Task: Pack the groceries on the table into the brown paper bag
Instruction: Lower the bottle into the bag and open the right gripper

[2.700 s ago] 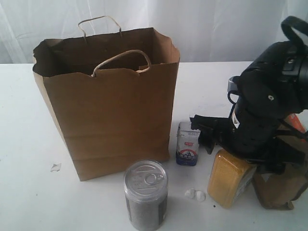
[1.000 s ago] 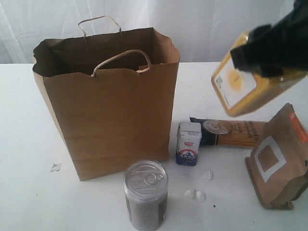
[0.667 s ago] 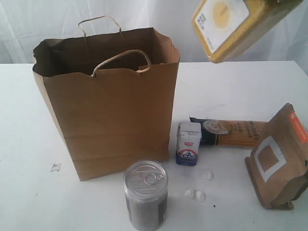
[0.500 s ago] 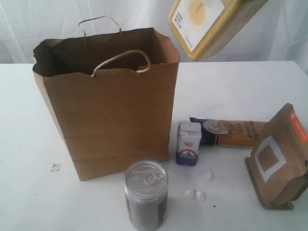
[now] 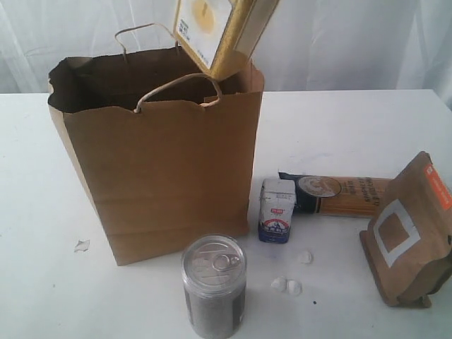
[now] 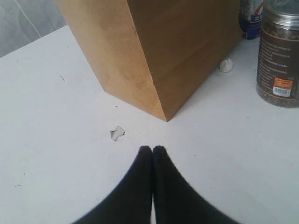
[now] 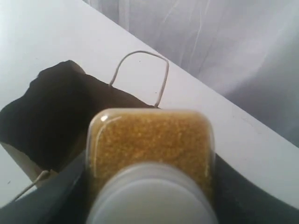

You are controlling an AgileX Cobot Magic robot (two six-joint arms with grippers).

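Right claw [image 7: 152, 207]: clamped on the yellow-grain bottle [image 7: 149, 140], one dark finger [image 7: 60, 191] on each side of it. The white cap [image 7: 152, 186] is toward the wrist camera and the base points away. This claw is outside the exterior view.

Bottle, exterior view [image 5: 212, 32]: in the air and tilted, label face toward the camera. It is above the right rear part of the mouth of the brown paper bag [image 5: 162, 176]. Its lowest corner shows against the dark inside, below the line of the far rim. I cannot tell whether it touches the paper.

Left claw [image 6: 153, 151]: closed tip to tip, with nothing between the fingers. It is well above the table [image 6: 56, 93], away from the bottom corner of the bag [image 6: 163, 70]. A small white scrap [image 6: 117, 133] lies on the table, well beyond and below the tips.

Bag: upright and open, with creased sides and both loop handles up.

On the table, outward from the bag:
- pull-tab can [image 5: 214, 286], upright, in front of the bag and near it
- small white-blue carton [image 5: 276, 210], upright, just beside the bag's right lower corner
- dark-blue spaghetti packet [image 5: 339, 194], lying flat, one end tucked behind the carton
- brown pouch [image 5: 406, 233] with an orange label, standing at the right edge, leaning a little
- white crumbs [image 5: 286, 285] between the can and the pouch
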